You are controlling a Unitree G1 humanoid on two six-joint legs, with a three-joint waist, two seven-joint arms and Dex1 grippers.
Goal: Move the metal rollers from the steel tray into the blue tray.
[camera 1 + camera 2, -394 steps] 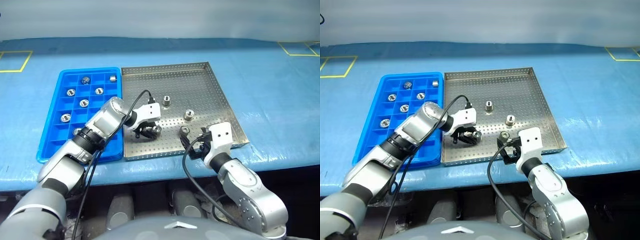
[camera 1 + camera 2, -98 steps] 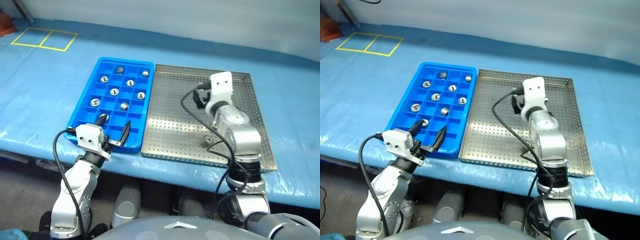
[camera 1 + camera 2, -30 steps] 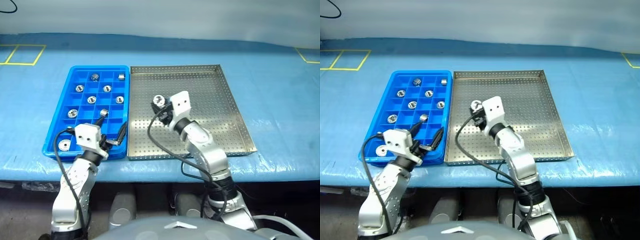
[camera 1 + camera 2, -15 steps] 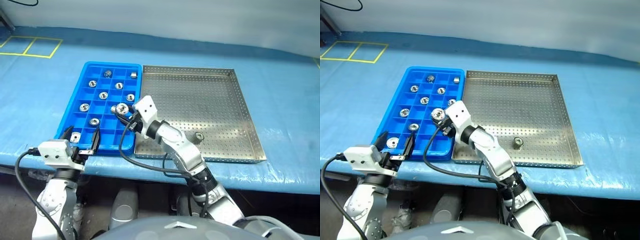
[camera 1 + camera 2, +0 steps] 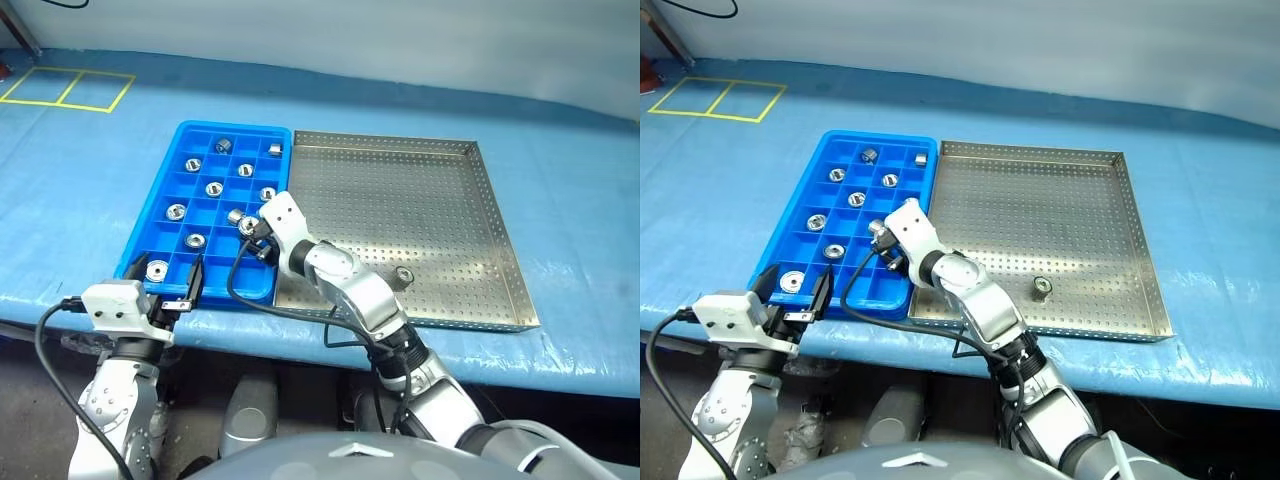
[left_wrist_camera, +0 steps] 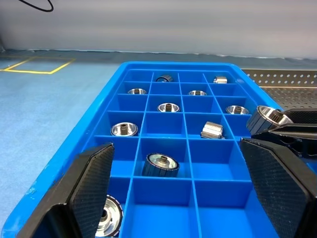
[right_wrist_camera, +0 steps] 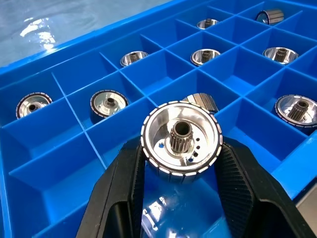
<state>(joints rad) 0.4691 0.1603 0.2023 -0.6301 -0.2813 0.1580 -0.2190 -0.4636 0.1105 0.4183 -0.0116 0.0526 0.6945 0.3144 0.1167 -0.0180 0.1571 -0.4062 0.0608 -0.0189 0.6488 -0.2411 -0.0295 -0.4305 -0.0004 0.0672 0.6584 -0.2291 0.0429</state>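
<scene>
From my head pair I look forward and down from above the near table edge, taking in the whole blue tray (image 5: pixel 150 225) and steel tray (image 5: pixel 440 215) at some distance; both eyes share that scene, slightly offset. My left wrist camera sits low at the blue tray's near end, looking level along it. My right wrist camera hangs close over the same compartments, angled down. Both wrist views share the tray's middle compartments.

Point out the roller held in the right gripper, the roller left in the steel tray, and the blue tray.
held roller (image 7: pixel 181 137), right wrist view, its face.
lone roller (image 5: pixel 404 275), left eye view, its top.
blue tray (image 5: pixel 152 214), left eye view, left rim.
</scene>
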